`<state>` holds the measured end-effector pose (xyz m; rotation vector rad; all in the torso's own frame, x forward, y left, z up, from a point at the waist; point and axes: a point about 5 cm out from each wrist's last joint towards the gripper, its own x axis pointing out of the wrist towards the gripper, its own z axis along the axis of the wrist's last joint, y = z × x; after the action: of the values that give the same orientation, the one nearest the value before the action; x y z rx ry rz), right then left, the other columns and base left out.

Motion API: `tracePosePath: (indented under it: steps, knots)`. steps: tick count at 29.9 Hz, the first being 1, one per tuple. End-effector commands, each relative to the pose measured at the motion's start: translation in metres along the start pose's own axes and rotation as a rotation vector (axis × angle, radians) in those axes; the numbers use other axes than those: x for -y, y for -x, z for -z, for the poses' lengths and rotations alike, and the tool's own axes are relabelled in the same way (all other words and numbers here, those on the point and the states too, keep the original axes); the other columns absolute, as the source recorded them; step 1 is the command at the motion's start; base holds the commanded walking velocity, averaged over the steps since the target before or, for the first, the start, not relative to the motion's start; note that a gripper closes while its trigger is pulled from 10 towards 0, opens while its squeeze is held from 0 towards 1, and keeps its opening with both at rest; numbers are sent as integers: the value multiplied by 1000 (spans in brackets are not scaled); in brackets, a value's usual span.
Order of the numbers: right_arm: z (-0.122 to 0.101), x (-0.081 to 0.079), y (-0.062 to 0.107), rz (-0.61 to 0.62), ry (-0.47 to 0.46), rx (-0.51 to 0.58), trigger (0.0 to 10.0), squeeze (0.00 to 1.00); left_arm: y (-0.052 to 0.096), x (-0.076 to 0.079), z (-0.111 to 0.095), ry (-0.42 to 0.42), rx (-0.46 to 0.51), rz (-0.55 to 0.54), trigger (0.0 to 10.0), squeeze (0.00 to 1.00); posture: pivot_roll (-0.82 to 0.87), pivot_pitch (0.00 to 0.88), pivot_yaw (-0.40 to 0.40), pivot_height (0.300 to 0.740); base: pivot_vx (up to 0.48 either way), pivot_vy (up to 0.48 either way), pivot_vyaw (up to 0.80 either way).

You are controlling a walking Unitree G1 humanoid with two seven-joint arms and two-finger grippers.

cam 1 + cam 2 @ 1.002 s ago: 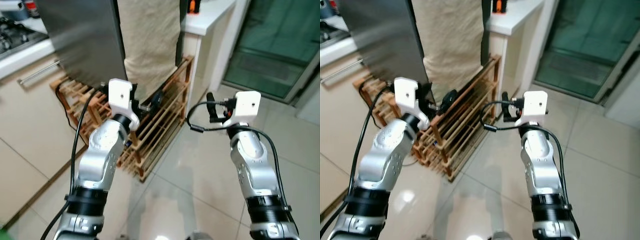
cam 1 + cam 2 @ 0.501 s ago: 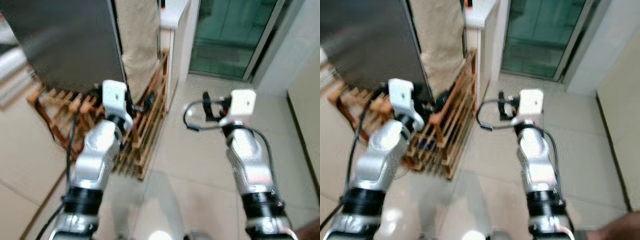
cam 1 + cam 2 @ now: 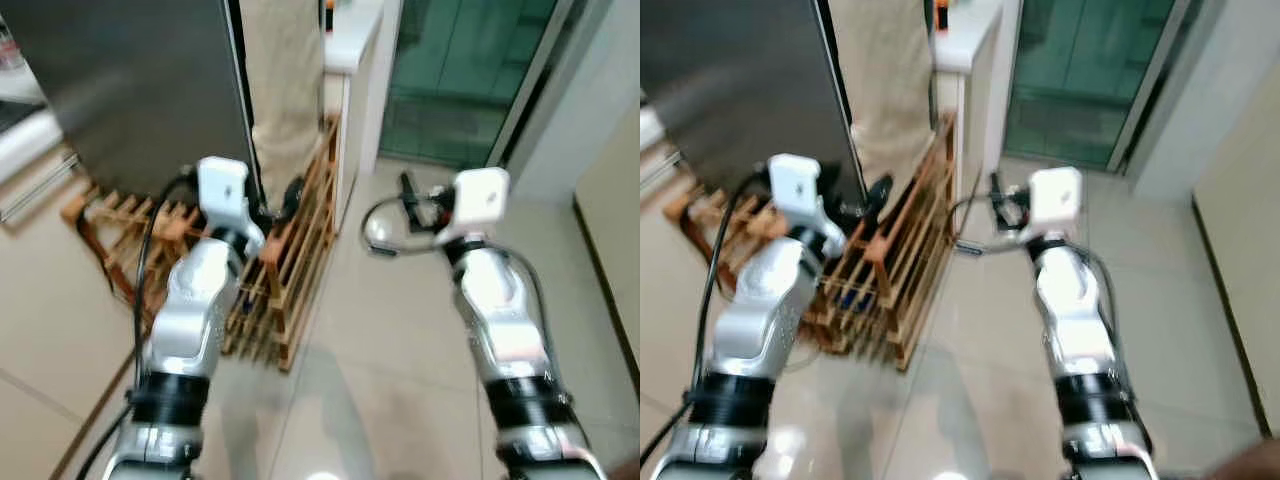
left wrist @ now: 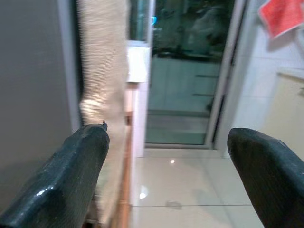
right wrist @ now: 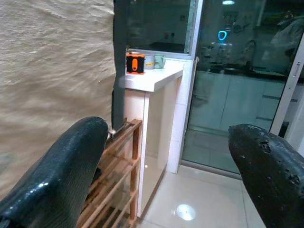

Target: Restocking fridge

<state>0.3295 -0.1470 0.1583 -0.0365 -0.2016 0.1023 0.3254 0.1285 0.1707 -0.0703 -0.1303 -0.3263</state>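
- Both hands are raised in front of the robot and hold nothing. The left hand (image 4: pixel 166 175) has its two black fingers (image 4: pixel 71 175) spread wide apart, with bare air between them.
- Likewise the right hand (image 5: pixel 166 166) is spread wide, released, its fingers (image 5: pixel 57 171) framing a white surface (image 5: pixel 152 76) and a glass door (image 5: pixel 237 95) beyond.
- On the robot's left, the fridge (image 3: pixel 130 90) stands as a tall dark grey slab, its door shut as far as can be told. No handle can be made out.
- Between the fridge and the white surface hangs a beige cloth (image 3: pixel 285 80), draped over something hidden.
- Below the cloth, a slatted wooden rack (image 3: pixel 290 270) sits on the pale tiled floor (image 3: pixel 400 350), just beside the fridge's foot.
- A small orange object (image 5: pixel 135 63) stands on the white surface, with cups near it.
- No food or drink for restocking is in sight; where the goods are cannot be told.
- Judged from this, the task is at an early step: the robot is on the move between places, carrying nothing.
- Next, it likely needs to find and pick up an item, or turn square to the fridge and open it.
- The head views are somewhat blurred, which suits walking or turning.
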Motion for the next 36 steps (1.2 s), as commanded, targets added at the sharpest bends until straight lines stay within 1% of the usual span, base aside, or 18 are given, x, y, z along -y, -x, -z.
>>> tracePosePath:
  steps: [1, 5, 7, 10, 12, 17, 18, 24, 27, 28, 30, 31, 32, 33, 34, 35, 36]
  knots:
    - [3, -9, -1, -25, -20, -2, 10000, 0, -1, -3, -2, -6, 6, -11, 10000, 0, -168, 0, 36, 740, 480, 0, 0]
    - [4, -12, -2, -28, -19, -3, 10000, 0, -3, -4, -4, 6, 9, -18, 10000, 0, -170, 0, 40, 740, 455, 0, 0]
    - [4, -13, -3, -30, -18, -5, 10000, 0, -5, -7, -5, 32, 10, -35, 10000, 0, -171, 0, 44, 740, 0, 442, 0]
    - [5, -14, -3, -34, -17, -7, 10000, 0, -5, -9, -6, 27, 11, -52, 10000, 0, -171, 0, 43, 740, 0, 480, 0]
    - [6, -16, -2, -51, -18, -13, 10000, 0, -5, -13, -7, 28, 25, -93, 10000, 0, -169, 0, 39, 740, 0, 480, 0]
    - [8, -17, -2, -58, -17, -18, 10000, 0, -4, -21, -9, 11, 40, -139, 10000, 0, -165, 0, 34, 740, 0, 0, 0]
    - [7, -18, -3, -63, -17, -16, 10000, 0, -3, -23, -12, 19, 53, -143, 10000, 0, -164, 0, 33, 740, 0, 0, 0]
    - [8, -17, -4, -66, -20, -20, 10000, 0, -5, -17, -12, 11, 43, -106, 10000, 0, -162, 0, 27, 740, 0, 0, 0]
    - [8, -17, -5, -64, -23, -21, 10000, 0, -7, -15, -9, 12, 26, -104, 10000, 0, -160, 0, 22, 740, 0, 0, 0]
    - [8, -17, -5, -61, -31, -24, 10000, 0, -13, -17, -8, 3, 10, -121, 10000, 0, -167, 0, 26, 740, 0, 0, 0]
    - [7, -18, -5, -64, -32, -18, 10000, 0, -16, -23, -11, -11, 8, -140, 10000, 0, -169, 0, 27, 740, 0, 0, 0]
    - [7, -18, -5, -64, -32, -18, 10000, 0, -16, -23, -11, -11, 8, -140, 10000, 0, -169, 0, 27, 740, 0, 0, 0]
    - [4, -15, -2, -60, -28, -13, 10000, 0, -7, -33, -13, -18, 17, -155, 10000, 0, -168, 0, 31, 740, 0, 0, 0]
    - [3, -13, 0, -57, -26, -11, 10000, 0, -2, -36, -13, -20, 21, -158, 10000, 0, -166, 0, 30, 740, 0, 0, 0]
    - [2, -5, 13, -41, -23, 3, 10000, 0, 16, -41, -10, -39, 20, -141, 10000, 0, -159, 0, 29, 740, 0, 0, 0]
    - [1, 0, 22, -30, -19, 14, 10000, 0, 28, -43, -7, -54, 17, -125, 10000, 0, -159, 0, 29, 740, 0, 0, 0]
    - [2, 5, 39, -38, -3, 24, 10000, 0, 47, -45, -2, -55, 7, -111, 10000, 0, -154, 0, 21, 740, 0, 0, 0]
